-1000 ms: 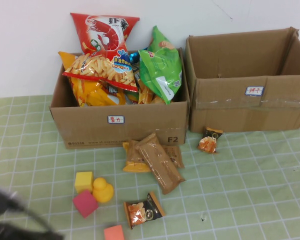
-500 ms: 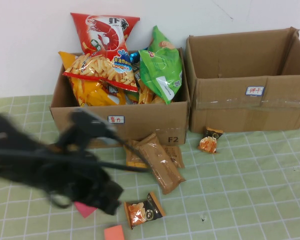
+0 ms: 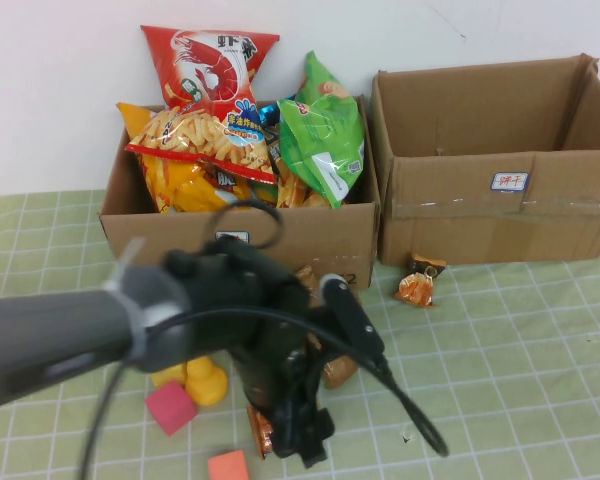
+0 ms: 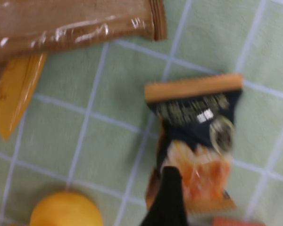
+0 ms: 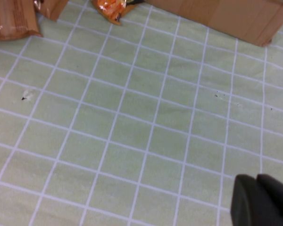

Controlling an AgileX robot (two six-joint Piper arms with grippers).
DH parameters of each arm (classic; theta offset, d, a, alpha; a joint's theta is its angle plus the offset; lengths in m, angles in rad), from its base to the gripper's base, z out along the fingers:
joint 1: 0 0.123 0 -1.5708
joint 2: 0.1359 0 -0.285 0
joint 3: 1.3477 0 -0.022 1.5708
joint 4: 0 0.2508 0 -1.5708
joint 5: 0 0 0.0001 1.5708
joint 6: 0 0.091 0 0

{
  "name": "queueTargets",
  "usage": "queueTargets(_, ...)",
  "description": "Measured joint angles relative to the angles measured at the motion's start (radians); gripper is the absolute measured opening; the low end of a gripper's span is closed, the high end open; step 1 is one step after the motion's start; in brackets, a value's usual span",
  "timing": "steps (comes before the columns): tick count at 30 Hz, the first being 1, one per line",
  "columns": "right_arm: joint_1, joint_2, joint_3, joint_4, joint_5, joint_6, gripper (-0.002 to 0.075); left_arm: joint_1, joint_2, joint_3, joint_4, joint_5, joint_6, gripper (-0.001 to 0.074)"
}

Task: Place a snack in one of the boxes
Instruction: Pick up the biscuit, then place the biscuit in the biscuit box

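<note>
The left claw (image 3: 298, 440) hangs low over the small black-and-orange snack packet (image 4: 193, 141), probably lining up a pick; 1 dark fingertip (image 4: 169, 197) crosses the packet's lower edge, and nothing looks gripped, though I cannot tell how wide the claw stands. The packet lies flat on the green checked tabletop (image 3: 500, 380), glossy, with a tan top strip. Behind it lie brown wrapped bars (image 4: 70, 23), then 2 boxes: the left box (image 3: 280, 255) heaped with bags, the right box (image 3: 500, 215) looking empty. The right claw (image 5: 262, 200) is closed, empty, parked apart.
</note>
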Motion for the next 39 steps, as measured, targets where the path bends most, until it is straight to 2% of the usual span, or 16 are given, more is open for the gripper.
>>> queueTargets(5, 0.0, 0.0, 0.0, -0.006, -0.009, 0.0, -0.0002, -0.012, 0.133, -0.093, 0.072, 0.023, -0.084, 0.0585)
queueTargets(17, 0.0, 0.0, 0.001, -0.012, -0.011, 0.001, -0.0002, -0.012, 0.262, -0.178, 0.174, 0.079, -0.122, 0.0587)
queueTargets(21, 0.0, 0.0, 0.001, -0.012, -0.011, 0.001, -0.0002, -0.014, 0.262, -0.178, 0.175, 0.079, -0.113, 0.0532)
queueTargets(27, 0.0, 0.0, 0.004, -0.012, -0.011, 0.001, -0.0002, -0.016, 0.265, -0.178, 0.175, 0.079, -0.101, 0.036)
queueTargets(29, 0.0, 0.0, 0.004, -0.013, -0.011, 0.001, -0.0002, -0.016, 0.265, -0.178, 0.179, 0.079, -0.099, 0.0361)
queueTargets(32, 0.0, 0.0, 0.004, -0.013, -0.011, 0.001, -0.0002, -0.016, 0.273, -0.261, 0.177, 0.174, -0.099, 0.0361)
queueTargets(36, 0.0, 0.0, 0.004, -0.013, -0.011, 0.001, -0.0002, -0.018, 0.273, -0.408, 0.154, 0.217, -0.097, 0.0361)
queueTargets(39, 0.0, 0.0, 0.004, -0.013, -0.011, 0.001, -0.0002, -0.022, 0.273, -0.551, 0.138, 0.187, -0.093, 0.0361)
